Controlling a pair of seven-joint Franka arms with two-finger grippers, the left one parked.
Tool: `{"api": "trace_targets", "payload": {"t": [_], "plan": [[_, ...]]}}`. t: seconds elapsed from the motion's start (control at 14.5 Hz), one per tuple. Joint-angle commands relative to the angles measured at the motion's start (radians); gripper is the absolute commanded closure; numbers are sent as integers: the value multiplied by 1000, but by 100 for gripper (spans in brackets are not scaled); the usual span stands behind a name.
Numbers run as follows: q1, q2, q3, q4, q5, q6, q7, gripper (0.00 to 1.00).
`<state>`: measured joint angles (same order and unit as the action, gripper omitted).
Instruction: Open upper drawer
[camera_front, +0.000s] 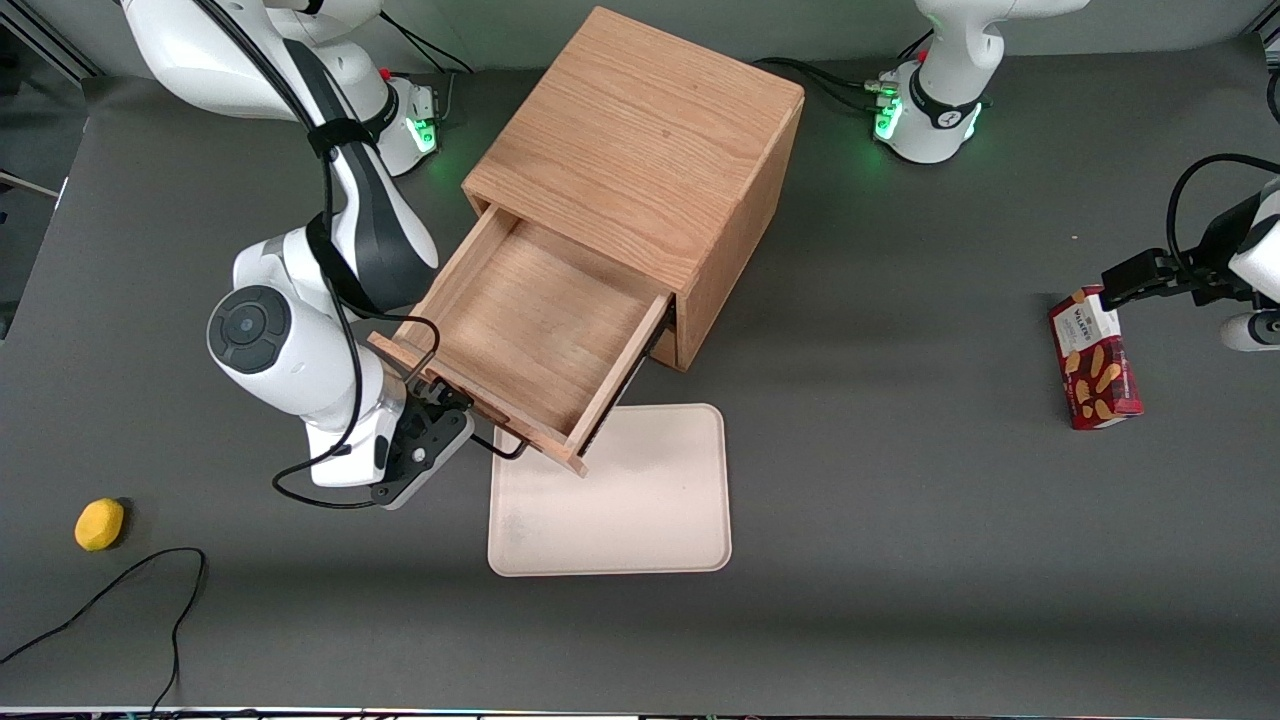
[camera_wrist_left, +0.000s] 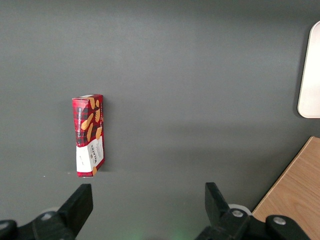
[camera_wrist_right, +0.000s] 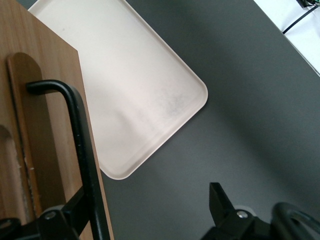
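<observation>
The upper drawer (camera_front: 530, 320) of the oak cabinet (camera_front: 640, 140) stands pulled far out, and its light-wood inside is bare. Its black wire handle (camera_front: 505, 452) runs along the drawer front (camera_wrist_right: 40, 125). My right gripper (camera_front: 440, 425) is in front of the drawer at the handle. In the right wrist view the handle (camera_wrist_right: 80, 135) passes close against one finger (camera_wrist_right: 65, 215), while the other finger (camera_wrist_right: 220, 200) stands far from it. The gripper (camera_wrist_right: 150, 210) is open and holds nothing.
A pale pink tray (camera_front: 620, 500) lies on the table just in front of the open drawer, partly under it. A yellow fruit (camera_front: 99, 524) and a black cable (camera_front: 120, 590) lie toward the working arm's end. A red cookie box (camera_front: 1095, 360) lies toward the parked arm's end.
</observation>
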<state>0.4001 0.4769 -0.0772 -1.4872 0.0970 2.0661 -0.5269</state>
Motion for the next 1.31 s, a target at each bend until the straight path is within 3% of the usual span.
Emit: {"api": "trace_targets", "payload": {"t": [0.0, 1.24], "plan": [[-1, 3, -9, 42, 6, -26, -16, 0], [-12, -6, -16, 59, 4, -78, -27, 0]]}}
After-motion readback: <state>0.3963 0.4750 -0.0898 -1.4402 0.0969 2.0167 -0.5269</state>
